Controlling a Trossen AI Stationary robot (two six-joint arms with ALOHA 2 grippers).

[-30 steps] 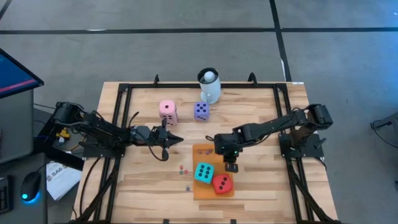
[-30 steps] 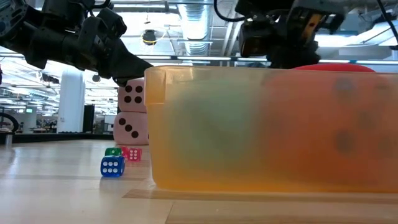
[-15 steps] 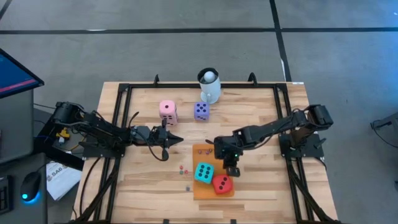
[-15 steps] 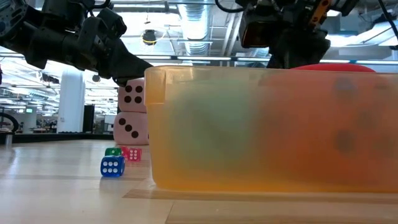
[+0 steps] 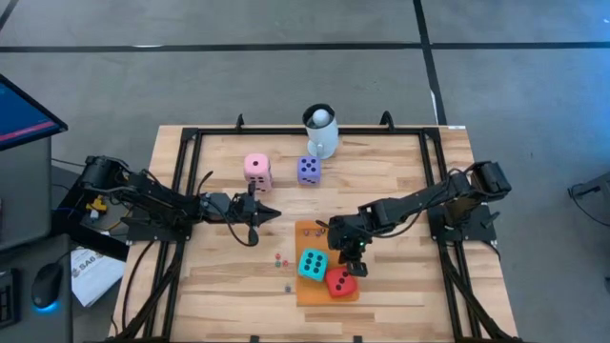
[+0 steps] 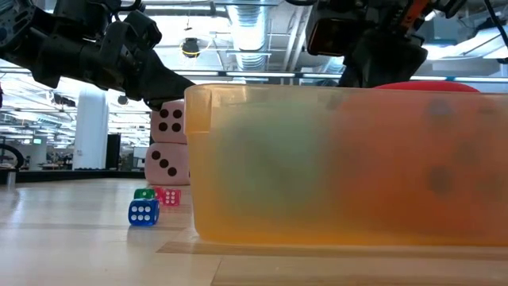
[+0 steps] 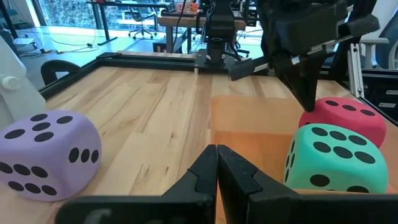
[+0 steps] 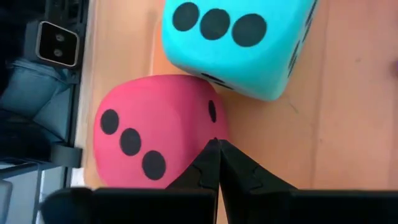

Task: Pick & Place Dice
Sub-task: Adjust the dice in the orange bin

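The right gripper (image 5: 354,267) hangs over the orange bin (image 5: 307,289), its fingers (image 8: 214,163) pressed together with nothing between them. Their tips sit at the upper edge of the red die (image 5: 341,281) — whether they touch it I cannot tell. The teal die (image 5: 313,265) stands just beside the gripper, on the side toward the left arm, close against the red one; both rest in the bin. In the right wrist view the closed tips point at the red die's (image 8: 158,132) edge, with the teal die (image 8: 239,43) just beyond it.

The left gripper (image 5: 269,215) waits well away from the bin, high over the bare wood, its fingers (image 7: 217,171) also pressed together and empty. From it, the pink die (image 5: 256,170) and the purple die (image 5: 308,170) stand farther out toward the far edge of the table (image 5: 400,171), near the white mug (image 5: 320,131). A few tiny coloured dice (image 5: 280,258) lie between the left gripper and the bin's near corner — in the low view a small blue one (image 6: 143,212), a green one and a pink one show in front of the pink die (image 6: 168,145).
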